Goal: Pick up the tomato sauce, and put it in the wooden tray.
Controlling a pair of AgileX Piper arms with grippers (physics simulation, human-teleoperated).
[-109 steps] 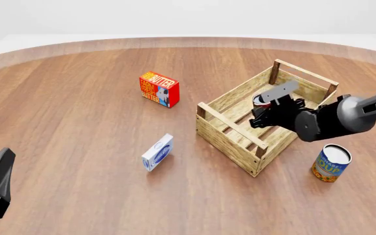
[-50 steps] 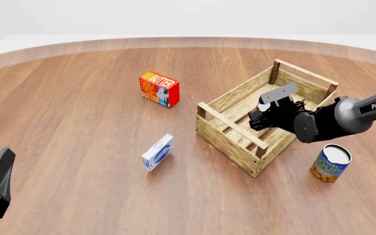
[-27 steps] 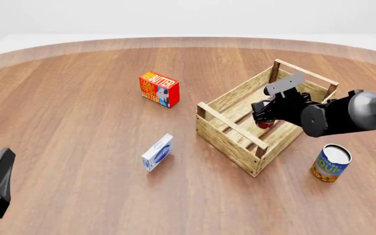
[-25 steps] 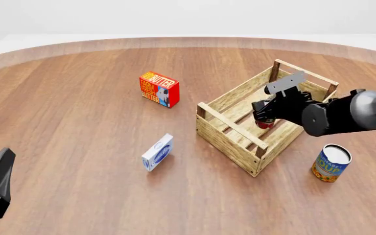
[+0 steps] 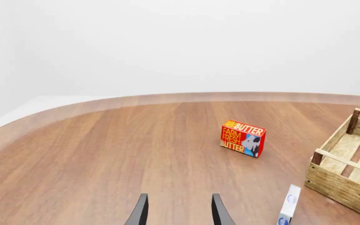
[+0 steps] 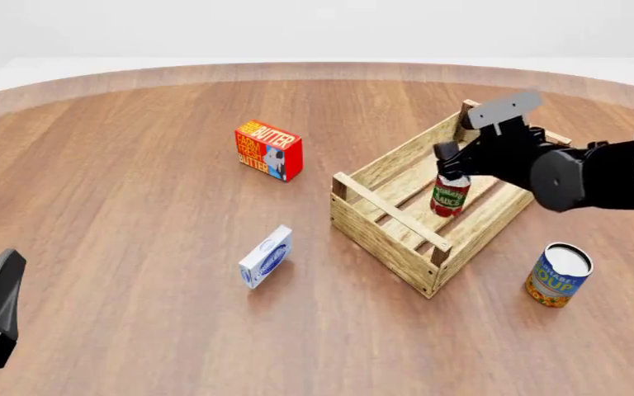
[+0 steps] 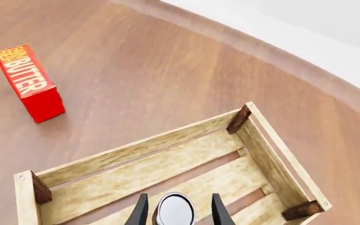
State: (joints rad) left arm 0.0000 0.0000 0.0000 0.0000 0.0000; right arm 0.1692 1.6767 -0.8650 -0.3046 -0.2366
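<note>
Standing upright on the slats inside the wooden tray (image 6: 405, 216), the tomato sauce (image 6: 448, 195) is showing its red label and silver top. Hovering right above it, the right hand (image 6: 449, 162) is spreading its fingers (image 7: 140, 212) to either side of the can's lid with a gap on each side, so nothing is being gripped. Off to the tray's near right, a blue-and-yellow soup can (image 6: 558, 275) is sitting on the bench (image 6: 130, 165). A red butter box (image 6: 268, 150) and a small blue-and-white box (image 6: 265, 256) are lying further left. Low at the near left, the left hand (image 5: 177, 213) is hanging parted and empty.
</note>
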